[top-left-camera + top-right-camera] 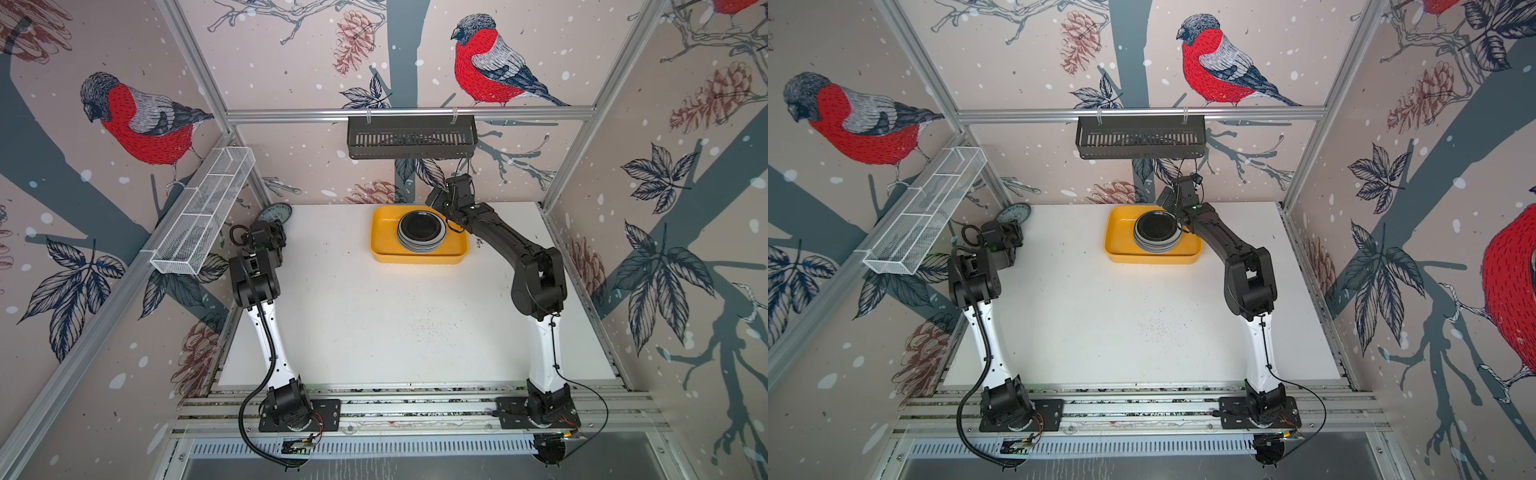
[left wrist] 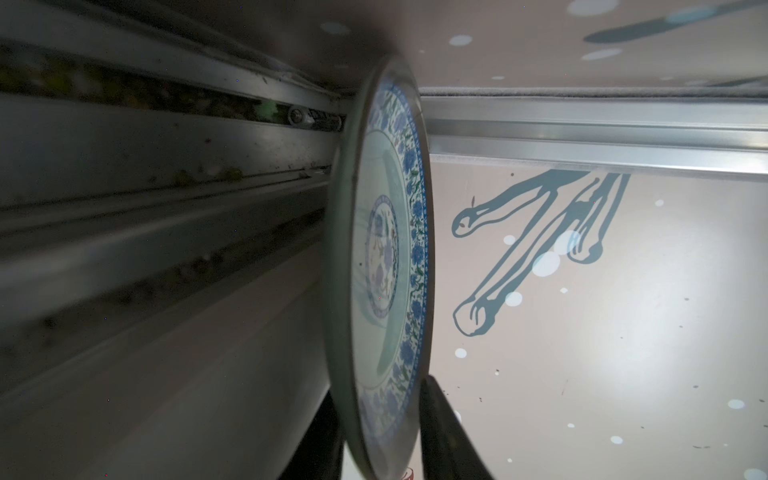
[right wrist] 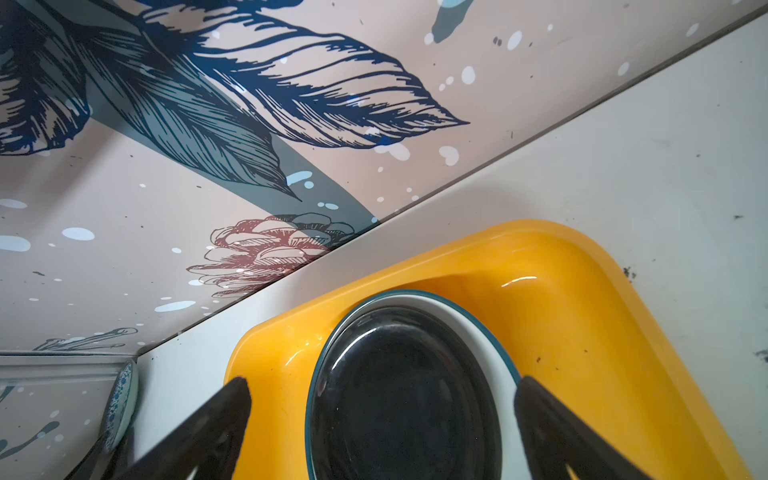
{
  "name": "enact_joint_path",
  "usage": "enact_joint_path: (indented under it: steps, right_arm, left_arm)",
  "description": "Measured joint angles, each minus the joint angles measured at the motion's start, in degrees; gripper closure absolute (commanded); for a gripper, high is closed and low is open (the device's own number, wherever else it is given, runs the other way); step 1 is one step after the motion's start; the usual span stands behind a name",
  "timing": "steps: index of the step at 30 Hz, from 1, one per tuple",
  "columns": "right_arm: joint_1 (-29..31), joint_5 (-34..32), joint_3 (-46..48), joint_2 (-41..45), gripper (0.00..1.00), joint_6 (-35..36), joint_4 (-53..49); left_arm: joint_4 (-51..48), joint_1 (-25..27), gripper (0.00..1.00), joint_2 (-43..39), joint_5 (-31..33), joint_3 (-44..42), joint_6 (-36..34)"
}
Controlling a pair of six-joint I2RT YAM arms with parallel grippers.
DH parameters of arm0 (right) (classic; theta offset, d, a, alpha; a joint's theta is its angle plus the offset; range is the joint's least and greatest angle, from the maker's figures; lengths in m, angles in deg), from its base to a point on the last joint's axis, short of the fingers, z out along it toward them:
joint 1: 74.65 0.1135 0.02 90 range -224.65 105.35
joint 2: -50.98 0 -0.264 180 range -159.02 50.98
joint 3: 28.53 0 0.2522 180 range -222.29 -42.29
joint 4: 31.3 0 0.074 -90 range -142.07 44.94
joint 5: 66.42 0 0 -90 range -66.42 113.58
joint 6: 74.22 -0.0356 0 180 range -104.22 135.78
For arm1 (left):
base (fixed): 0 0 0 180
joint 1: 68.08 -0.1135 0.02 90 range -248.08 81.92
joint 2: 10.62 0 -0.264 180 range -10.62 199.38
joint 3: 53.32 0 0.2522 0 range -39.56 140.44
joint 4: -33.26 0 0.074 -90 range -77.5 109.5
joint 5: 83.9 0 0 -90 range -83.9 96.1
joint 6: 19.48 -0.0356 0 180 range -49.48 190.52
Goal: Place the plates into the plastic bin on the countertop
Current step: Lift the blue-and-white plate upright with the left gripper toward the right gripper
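Note:
A small grey-blue plate (image 2: 376, 249) with a blue flowered rim stands on edge in the back left corner of the countertop (image 1: 374, 324), leaning by the wall; it shows in both top views (image 1: 275, 214) (image 1: 1014, 214). My left gripper (image 2: 380, 388) is closing on its rim, one finger on each face. The yellow plastic bin (image 1: 382, 245) (image 1: 1117, 245) at the back middle holds a stack of plates (image 1: 421, 232) topped by a small black plate (image 3: 399, 395). My right gripper (image 3: 380, 395) hangs open just over that stack, holding nothing.
A black slotted basket (image 1: 411, 137) hangs on the back rail above the bin. A white wire-mesh rack (image 1: 203, 212) runs along the left wall close above my left arm. Aluminium rails (image 2: 582, 133) edge the table at the corner.

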Motion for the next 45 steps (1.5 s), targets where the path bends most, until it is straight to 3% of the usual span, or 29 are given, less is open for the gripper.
enact_joint_path:
  steps: [5, 11, 27, 34, 45]
  right_arm:
    - [0.0, -0.9, 1.7, 1.5, 0.00, -0.2, -0.1]
    - [0.5, -1.4, 3.2, 2.6, 0.00, -0.3, 0.0]
    - [2.8, -1.0, 21.3, 15.3, 0.00, 0.3, 8.8]
    - [2.8, 2.8, 22.2, 15.8, 0.00, 3.0, 10.6]
    - [6.6, 18.4, 14.3, 8.4, 0.00, 9.6, 13.1]
  left_arm:
    - [1.0, 0.4, 0.90, -0.2, 0.2, -1.0, 0.1]
    - [2.7, 0.7, 0.97, -2.5, 0.2, -5.4, 0.2]
    - [5.6, 3.2, 1.00, -17.6, -7.5, -30.0, -0.5]
    - [1.4, 6.8, 1.00, -28.0, -13.6, -37.9, -6.0]
    - [-17.4, 13.5, 1.00, -38.8, -21.9, -35.2, -23.6]
